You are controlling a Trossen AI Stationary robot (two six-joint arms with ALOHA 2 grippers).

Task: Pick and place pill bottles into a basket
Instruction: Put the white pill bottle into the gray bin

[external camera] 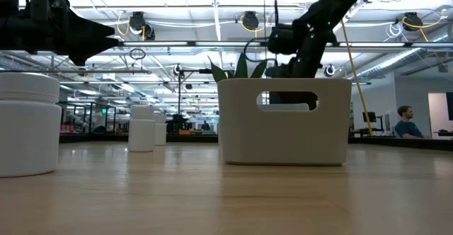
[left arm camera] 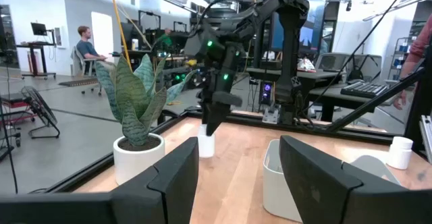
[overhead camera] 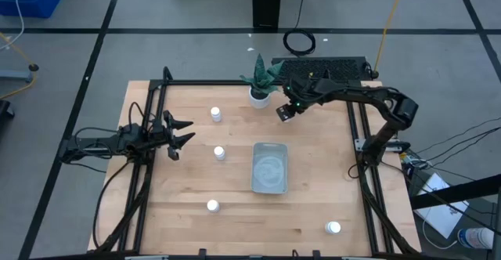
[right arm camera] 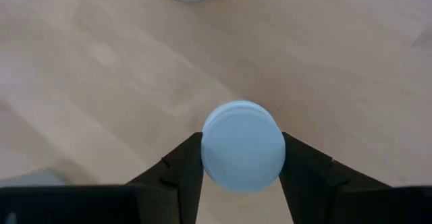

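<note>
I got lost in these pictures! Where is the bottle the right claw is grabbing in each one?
High view: mostly hidden under the right gripper, beside the plant pot.
Low view: not visible; the basket blocks it.
Left wrist view: the bottle shows mid-picture, under the right gripper.
Right wrist view: centre, between the fingers.
Shared landmark: the plant pot.

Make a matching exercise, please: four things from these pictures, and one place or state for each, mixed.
Things:
1. basket
2. plant pot
3. right tool
4. left tool

Places or states:
A. open, at the table's left edge
B. shut on a bottle
C. mid-table, with no bottle inside
D. at the far edge, holding a green plant

Pairs: 1-C, 2-D, 3-B, 4-A
</note>
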